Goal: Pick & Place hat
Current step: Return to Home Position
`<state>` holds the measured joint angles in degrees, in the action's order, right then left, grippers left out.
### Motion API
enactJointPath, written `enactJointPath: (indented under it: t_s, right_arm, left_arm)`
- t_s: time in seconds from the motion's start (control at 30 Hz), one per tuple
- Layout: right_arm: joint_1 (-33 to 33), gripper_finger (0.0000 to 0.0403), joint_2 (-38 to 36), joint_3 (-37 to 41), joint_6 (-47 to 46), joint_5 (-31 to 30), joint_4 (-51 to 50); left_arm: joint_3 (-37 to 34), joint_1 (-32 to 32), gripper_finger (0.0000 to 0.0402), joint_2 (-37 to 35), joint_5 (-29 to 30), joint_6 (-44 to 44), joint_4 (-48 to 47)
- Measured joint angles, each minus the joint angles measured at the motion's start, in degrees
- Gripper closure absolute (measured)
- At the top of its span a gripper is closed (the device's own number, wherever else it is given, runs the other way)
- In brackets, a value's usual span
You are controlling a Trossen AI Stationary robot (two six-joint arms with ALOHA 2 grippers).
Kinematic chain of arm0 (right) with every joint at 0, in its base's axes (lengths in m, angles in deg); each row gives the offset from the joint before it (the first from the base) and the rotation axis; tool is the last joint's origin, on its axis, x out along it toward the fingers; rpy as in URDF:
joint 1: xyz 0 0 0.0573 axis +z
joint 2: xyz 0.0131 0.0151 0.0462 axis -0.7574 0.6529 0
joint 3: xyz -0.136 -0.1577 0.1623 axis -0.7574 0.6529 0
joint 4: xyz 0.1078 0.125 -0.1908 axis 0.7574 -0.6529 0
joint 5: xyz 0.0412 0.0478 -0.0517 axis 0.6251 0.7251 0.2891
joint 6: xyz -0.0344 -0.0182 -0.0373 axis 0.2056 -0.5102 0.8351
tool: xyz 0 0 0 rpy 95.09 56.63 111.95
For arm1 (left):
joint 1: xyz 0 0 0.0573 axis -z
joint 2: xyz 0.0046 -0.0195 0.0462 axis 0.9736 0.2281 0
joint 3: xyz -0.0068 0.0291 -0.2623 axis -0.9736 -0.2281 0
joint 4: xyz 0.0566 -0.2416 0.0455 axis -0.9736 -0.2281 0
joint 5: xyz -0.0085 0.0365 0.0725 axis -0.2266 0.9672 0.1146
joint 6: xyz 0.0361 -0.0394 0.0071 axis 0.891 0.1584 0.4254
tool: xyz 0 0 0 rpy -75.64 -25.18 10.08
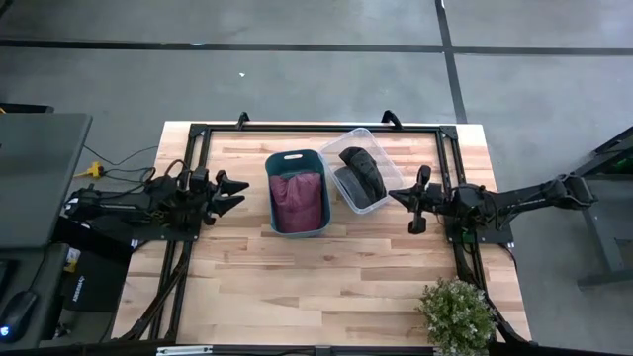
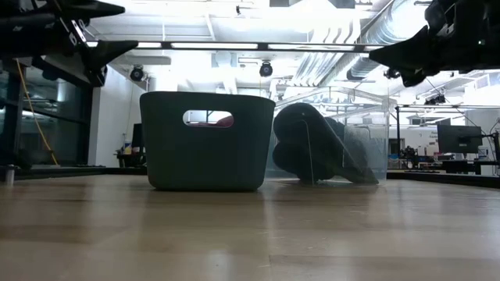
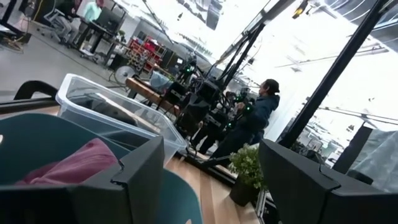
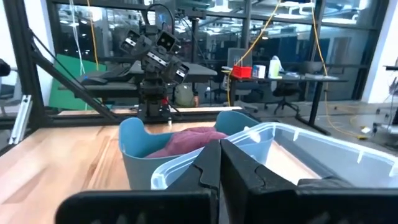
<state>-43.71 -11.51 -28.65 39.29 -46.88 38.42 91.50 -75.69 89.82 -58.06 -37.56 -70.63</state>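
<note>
Evidently nothing is left loose on the bench [image 1: 297,287]. The red cap [image 1: 297,201] lies inside the blue bin [image 1: 269,193], and the black cap [image 1: 362,170] lies in the clear bin [image 1: 388,158] close beside it (more than one may be piled there; I cannot separate them). Both bins sit mid-bench toward the far edge, between the two arms; whether they touch I cannot tell.

The left hand [image 1: 240,192] hovers just beside the blue bin's left wall, its fingers spread wide and holding nothing. Its wrist view looks between them across the red cap to the clear bin. The right hand [image 1: 394,197] hangs just beside the clear bin's right wall, fingers pressed together on nothing. In the low view both hands are above the bins' rims.

What the retreat turns on is this: each cap lies straight ahead of its nearer hand, red before the left, black before the right. The arms point at each other along the bench with the bins between. The blue bin's long axis runs across that line, and the clear bin sits askew.

I judge each arm need only draw straight back along its own line, away from the bins. The risk looks small, perhaps a finger catching a rim if a hand dipped.
</note>
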Motion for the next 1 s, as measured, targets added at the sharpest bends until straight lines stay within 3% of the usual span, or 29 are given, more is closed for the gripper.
enactJointPath:
  t_s: [0.47,0.6,1.0]
  right_arm:
    - [-13.3,0.0403,-0.3,-0.1,-3.3,19.4,-5.0]
    - [-13.7,0.0403,-0.2,-0.1,-4.0,17.1,-10.7]
    - [-13.7,0.0403,-0.3,-0.1,-3.9,16.6,-9.0]
  left_arm:
    - [0.0,0.0,0.0156,0.0,0.1,0.0,-0.3]
    - [0.0,0.0,0.0156,0.0,0.1,0.0,-0.3]
    - [0.0,0.0,0.0156,0.0,0.2,0.0,-0.3]
